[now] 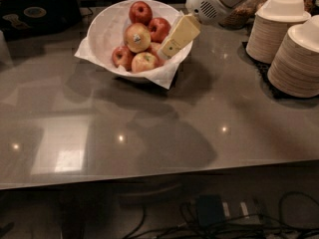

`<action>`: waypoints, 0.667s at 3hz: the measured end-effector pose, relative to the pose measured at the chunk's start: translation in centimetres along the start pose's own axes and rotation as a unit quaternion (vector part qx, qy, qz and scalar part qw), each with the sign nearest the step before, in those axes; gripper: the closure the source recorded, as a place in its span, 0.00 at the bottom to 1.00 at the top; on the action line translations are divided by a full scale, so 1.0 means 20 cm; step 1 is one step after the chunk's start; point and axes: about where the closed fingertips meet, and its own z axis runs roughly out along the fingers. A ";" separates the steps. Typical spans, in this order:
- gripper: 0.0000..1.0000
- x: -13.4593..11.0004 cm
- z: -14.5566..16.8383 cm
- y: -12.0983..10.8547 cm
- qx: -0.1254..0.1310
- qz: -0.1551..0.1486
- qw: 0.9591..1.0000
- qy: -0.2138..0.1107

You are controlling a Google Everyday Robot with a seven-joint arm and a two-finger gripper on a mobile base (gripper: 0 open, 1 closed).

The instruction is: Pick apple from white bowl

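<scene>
The white bowl [107, 31] stands at the back of the grey counter, lined with white paper whose corners poke over the rim. It holds several red and yellow apples [137, 37]. My gripper [167, 53] reaches in from the upper right on a white arm. Its cream-coloured fingers [178, 36] hang over the bowl's right side, tips close to the apples on that side. It holds nothing that I can see.
Two stacks of off-white disposable plates [299, 59] stand at the right on a black mat. A dark laptop [37, 11] sits at the back left. The grey counter [149, 128] stretches toward its front edge, with cables on the floor below.
</scene>
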 end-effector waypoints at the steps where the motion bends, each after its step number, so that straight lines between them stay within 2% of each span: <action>1: 0.00 -0.08 0.14 0.04 -0.015 -0.010 0.999 -0.032; 2: 0.00 -0.15 0.29 0.06 -0.030 -0.013 0.998 -0.058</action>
